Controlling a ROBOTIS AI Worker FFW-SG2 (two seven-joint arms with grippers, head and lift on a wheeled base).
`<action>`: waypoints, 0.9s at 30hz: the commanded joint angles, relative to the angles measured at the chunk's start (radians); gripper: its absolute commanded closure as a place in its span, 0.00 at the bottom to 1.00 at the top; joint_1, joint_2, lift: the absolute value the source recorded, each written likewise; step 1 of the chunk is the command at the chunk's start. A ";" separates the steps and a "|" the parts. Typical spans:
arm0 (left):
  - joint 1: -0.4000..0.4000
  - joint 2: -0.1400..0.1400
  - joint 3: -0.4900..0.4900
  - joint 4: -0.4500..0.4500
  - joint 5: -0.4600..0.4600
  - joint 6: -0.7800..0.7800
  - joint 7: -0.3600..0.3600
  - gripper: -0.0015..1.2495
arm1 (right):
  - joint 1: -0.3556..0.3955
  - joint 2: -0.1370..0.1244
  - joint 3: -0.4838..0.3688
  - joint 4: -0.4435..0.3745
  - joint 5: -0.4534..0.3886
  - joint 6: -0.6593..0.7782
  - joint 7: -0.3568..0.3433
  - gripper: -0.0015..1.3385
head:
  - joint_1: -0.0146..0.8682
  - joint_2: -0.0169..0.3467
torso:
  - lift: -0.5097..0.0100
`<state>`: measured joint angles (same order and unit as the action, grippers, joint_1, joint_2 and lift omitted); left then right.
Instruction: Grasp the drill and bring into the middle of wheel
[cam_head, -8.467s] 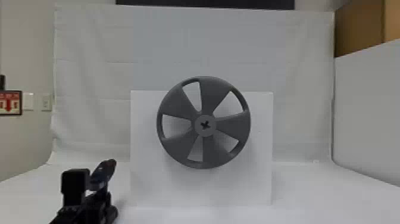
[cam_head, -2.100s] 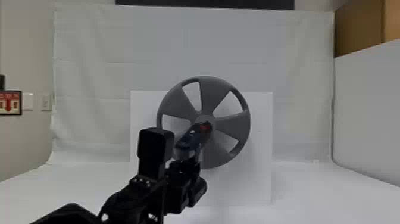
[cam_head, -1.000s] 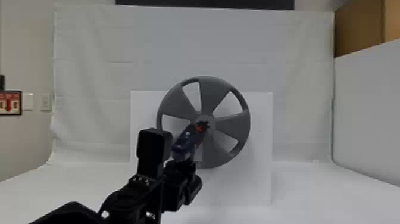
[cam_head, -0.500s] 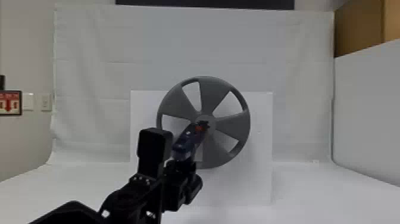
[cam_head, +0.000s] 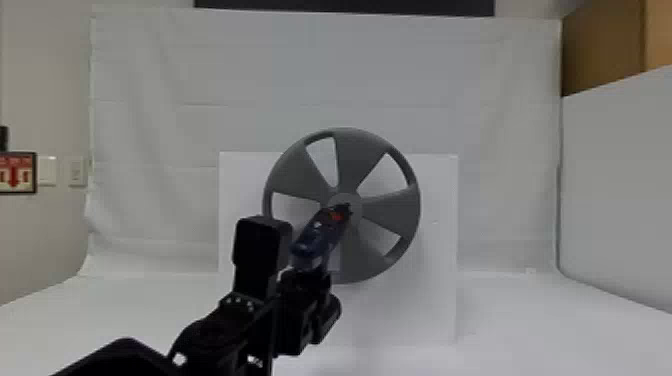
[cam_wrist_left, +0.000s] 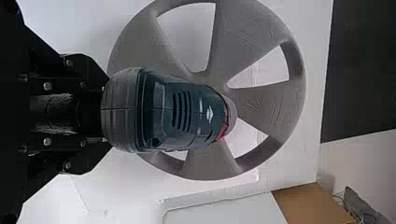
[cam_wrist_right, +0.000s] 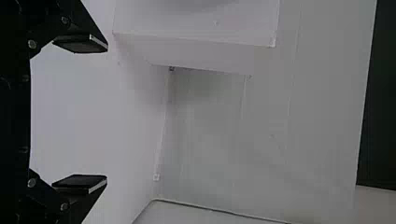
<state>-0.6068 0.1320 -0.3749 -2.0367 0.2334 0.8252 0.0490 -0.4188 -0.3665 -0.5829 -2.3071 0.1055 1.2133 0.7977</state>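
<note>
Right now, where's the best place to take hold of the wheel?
Probably the narrow outer rim beside the upper-right opening, coming from the robot's right. The opening leaves room for a finger inside the rim, while the drill and left arm come in from the lower left.

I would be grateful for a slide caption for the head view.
Left tool holding the drill toward a grey wheel, the drill's tip seen against the hub.

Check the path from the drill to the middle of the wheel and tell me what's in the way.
Nothing visible stands between them. In the head view the front end of the drill overlaps the wheel's middle; whether they touch, I cannot tell.
</note>
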 joint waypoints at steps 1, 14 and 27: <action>-0.001 0.000 -0.001 0.001 0.000 0.000 0.000 0.98 | 0.000 -0.002 0.000 0.000 -0.001 0.002 0.000 0.22 | 0.02 0.05 | 0.20; 0.015 0.000 0.013 -0.002 0.009 -0.011 -0.009 0.98 | 0.003 -0.002 -0.005 0.000 -0.001 0.003 0.000 0.22 | 0.02 0.05 | 0.20; 0.090 0.001 0.080 -0.080 0.012 -0.028 -0.014 0.98 | 0.008 0.000 -0.005 0.000 0.003 0.005 0.000 0.22 | 0.02 0.05 | 0.20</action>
<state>-0.5466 0.1333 -0.3194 -2.0823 0.2424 0.7983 0.0295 -0.4146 -0.3675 -0.5853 -2.3071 0.1076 1.2179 0.7977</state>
